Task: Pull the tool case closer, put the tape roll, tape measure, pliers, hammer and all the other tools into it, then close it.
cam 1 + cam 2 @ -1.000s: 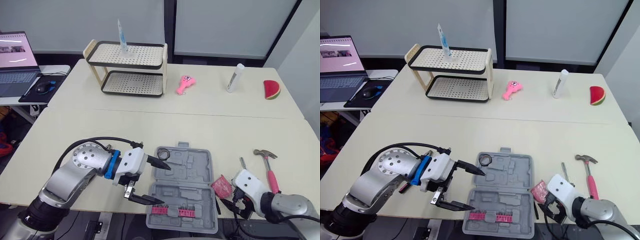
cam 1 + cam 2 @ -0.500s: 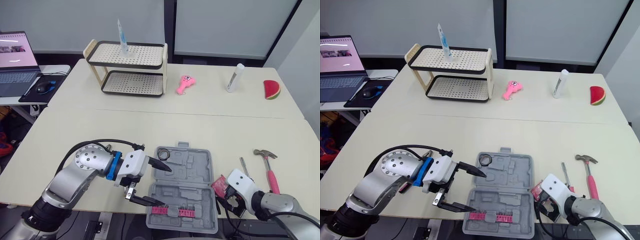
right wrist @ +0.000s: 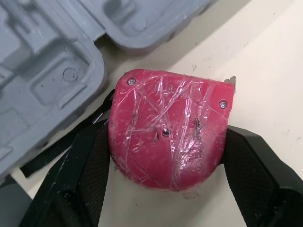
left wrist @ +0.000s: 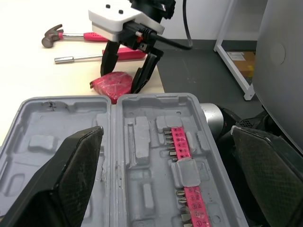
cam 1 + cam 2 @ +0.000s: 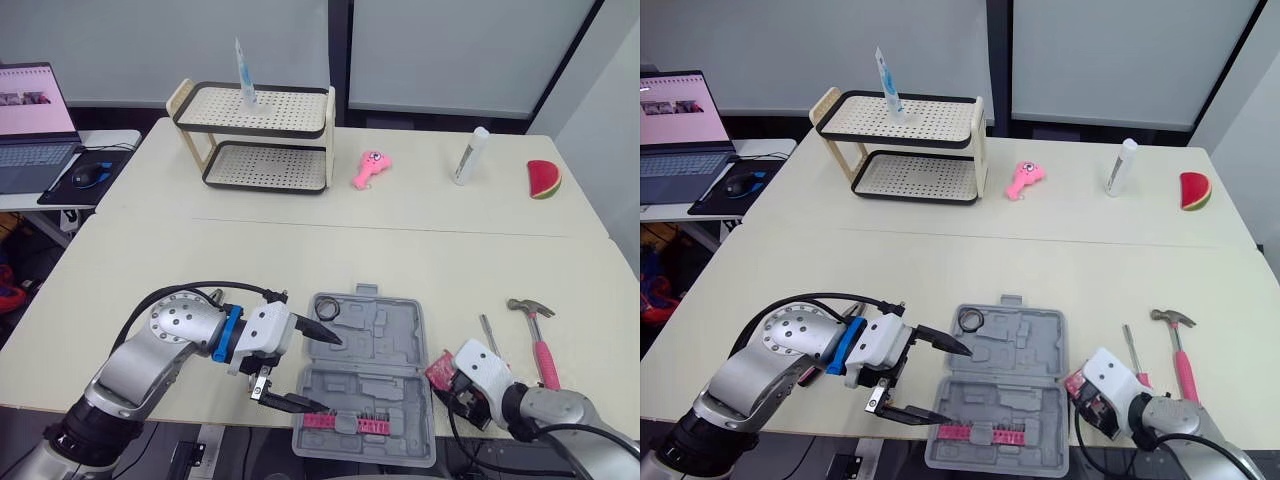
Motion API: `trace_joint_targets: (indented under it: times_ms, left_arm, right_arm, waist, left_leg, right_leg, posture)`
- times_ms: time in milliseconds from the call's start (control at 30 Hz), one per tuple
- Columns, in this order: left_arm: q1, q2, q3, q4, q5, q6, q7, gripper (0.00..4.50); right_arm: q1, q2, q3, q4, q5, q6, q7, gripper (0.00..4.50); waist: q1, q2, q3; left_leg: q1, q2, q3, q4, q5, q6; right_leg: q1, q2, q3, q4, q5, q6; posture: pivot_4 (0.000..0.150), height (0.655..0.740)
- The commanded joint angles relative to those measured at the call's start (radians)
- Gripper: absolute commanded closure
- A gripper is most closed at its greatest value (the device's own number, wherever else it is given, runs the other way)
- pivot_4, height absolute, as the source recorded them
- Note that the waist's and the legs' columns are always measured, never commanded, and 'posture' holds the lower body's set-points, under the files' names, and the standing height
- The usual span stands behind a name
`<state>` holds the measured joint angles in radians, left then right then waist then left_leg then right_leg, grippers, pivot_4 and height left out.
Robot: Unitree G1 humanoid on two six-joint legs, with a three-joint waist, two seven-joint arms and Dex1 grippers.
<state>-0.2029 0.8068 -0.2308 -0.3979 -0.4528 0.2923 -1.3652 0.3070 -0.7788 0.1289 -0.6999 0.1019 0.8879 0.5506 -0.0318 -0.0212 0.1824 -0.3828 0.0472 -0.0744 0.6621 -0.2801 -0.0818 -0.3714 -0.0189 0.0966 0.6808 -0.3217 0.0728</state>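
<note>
Your tool case (image 5: 365, 375) lies open at the bench's (image 5: 200, 260) near edge, its front overhanging; bare bench stretches beyond it. Your left tool (image 5: 332, 372) is spread wide at the case's left rim, holding nothing. Your right tool (image 3: 168, 137) clamps the tape measure (image 5: 441, 370) just right of the case, with the hammer (image 5: 540, 340) further right.

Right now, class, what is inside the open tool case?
A black tape roll in a far-left pocket and a pink strip of bits along the near half; other pockets look empty. The left gripper's finger covers the near-left edge.
</note>
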Motion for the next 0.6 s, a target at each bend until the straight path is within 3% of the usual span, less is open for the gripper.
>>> trace_joint_targets:
  times_ms: [33,267,400,600]
  left_arm:
    - [0.008,0.005,0.006,-0.017,-0.005,-0.022,-0.014,0.00]
    - [0.039,0.017,-0.003,-0.037,-0.005,-0.029,-0.036,0.00]
    - [0.047,0.016,-0.008,-0.053,-0.004,-0.025,-0.029,0.00]
    - [0.053,0.018,-0.010,-0.075,-0.008,-0.012,-0.018,0.00]
  right_arm:
    - [0.016,-0.130,-0.085,0.002,0.015,-0.135,0.134,1.38]
    - [-0.020,-0.383,-0.079,0.236,-0.028,-0.600,0.454,1.38]
    - [-0.120,-0.390,-0.008,0.350,-0.071,-0.729,0.529,1.38]
    - [-0.168,-0.347,0.058,0.375,-0.093,-0.727,0.564,1.38]
  waist:
    - [0.000,0.000,0.000]
    - [-0.001,0.001,-0.001]
    - [-0.001,0.000,-0.001]
    - [0.000,0.000,0.000]
  left_leg:
    - [0.000,0.000,0.000,0.000,0.000,0.000]
    - [0.002,0.000,0.000,0.001,0.000,0.000]
    - [0.003,0.000,0.000,0.001,0.000,0.000]
    - [0.002,0.000,0.000,0.001,0.000,0.000]
  right_leg:
    - [0.000,0.000,0.000,0.000,0.000,0.000]
    - [0.002,0.000,0.000,0.001,0.000,0.000]
    - [0.002,0.000,0.000,0.001,0.000,0.000]
    - [0.002,0.000,0.000,0.001,0.000,0.000]
  posture:
    - [0.150,0.7350]
    - [0.150,0.7350]
    - [0.150,0.7350]
    - [0.150,0.7350]
